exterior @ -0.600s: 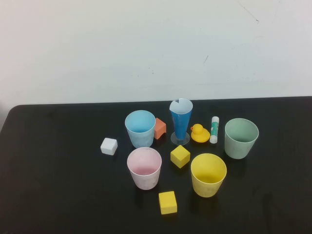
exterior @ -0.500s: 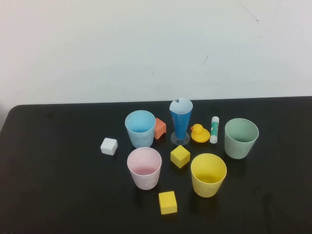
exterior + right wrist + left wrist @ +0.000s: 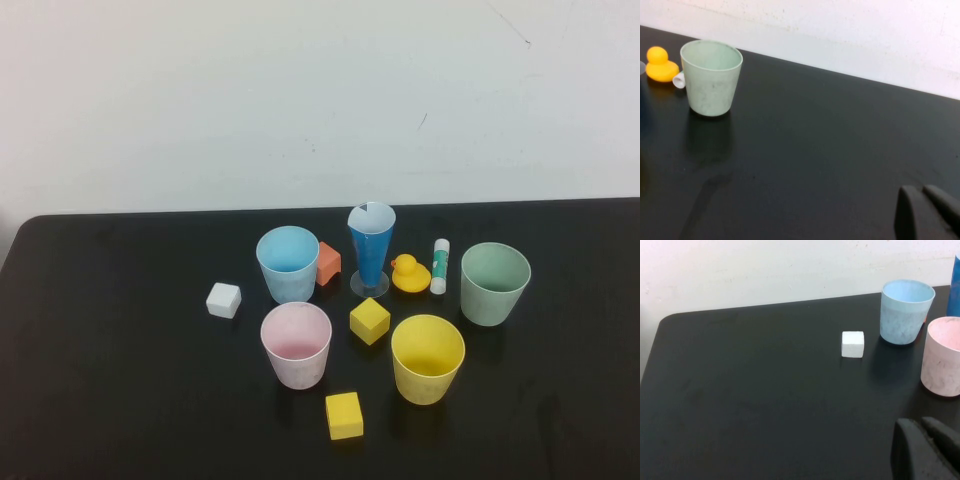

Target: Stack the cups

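Four cups stand upright and apart on the black table (image 3: pixel 120 350): light blue cup (image 3: pixel 288 263) at the back left, pink cup (image 3: pixel 297 344) in front of it, yellow cup (image 3: pixel 427 358) at the front right, green cup (image 3: pixel 494 283) at the far right. The left wrist view shows the blue cup (image 3: pixel 906 311) and pink cup (image 3: pixel 943 355); the right wrist view shows the green cup (image 3: pixel 711 76). My left gripper (image 3: pixel 922 426) is shut and empty, raised near the table's front, short of the pink cup. My right gripper (image 3: pixel 921 192) is shut and empty, well away from the green cup. Neither gripper shows in the high view.
A dark-blue cone glass (image 3: pixel 370 248) stands between the blue and green cups. Near it lie an orange block (image 3: pixel 328 262), a yellow duck (image 3: pixel 409 274) and a glue stick (image 3: pixel 439 265). Two yellow cubes (image 3: pixel 369 320) (image 3: pixel 343 415) and a white cube (image 3: pixel 223 300) lie among the cups.
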You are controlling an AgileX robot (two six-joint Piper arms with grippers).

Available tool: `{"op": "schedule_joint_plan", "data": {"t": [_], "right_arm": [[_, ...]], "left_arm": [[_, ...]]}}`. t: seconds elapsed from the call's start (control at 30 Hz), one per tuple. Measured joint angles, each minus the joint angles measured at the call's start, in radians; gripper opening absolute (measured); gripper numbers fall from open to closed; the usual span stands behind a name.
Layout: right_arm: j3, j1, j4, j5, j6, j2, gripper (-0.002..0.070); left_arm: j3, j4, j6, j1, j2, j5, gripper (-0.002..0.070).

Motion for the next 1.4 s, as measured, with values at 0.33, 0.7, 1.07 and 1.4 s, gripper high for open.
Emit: {"op": "schedule_joint_plan", "data": {"t": [0.33, 0.7, 1.07, 1.4], "right_arm": [[0.000, 0.000, 0.000, 0.000, 0.000, 0.000, -0.0003], [0.000, 0.000, -0.004, -0.006, 0.000, 0.000, -0.0003], [0.004, 0.000, -0.012, -0.509, 0.000, 0.000, -0.0003], [0.004, 0.000, 0.047, -0.752, -0.040, 0.000, -0.0003]], "left_arm": [[0.000, 0.001, 0.000, 0.000, 0.000, 0.000, -0.0002], [0.003, 0.001, 0.000, 0.000, 0.000, -0.074, -0.0002], [0.003, 0.002, -0.045, 0.000, 0.000, -0.531, -0.0002], [0.003, 0.000, -0.158, 0.000, 0.000, -0.747, -0.0002]]}}
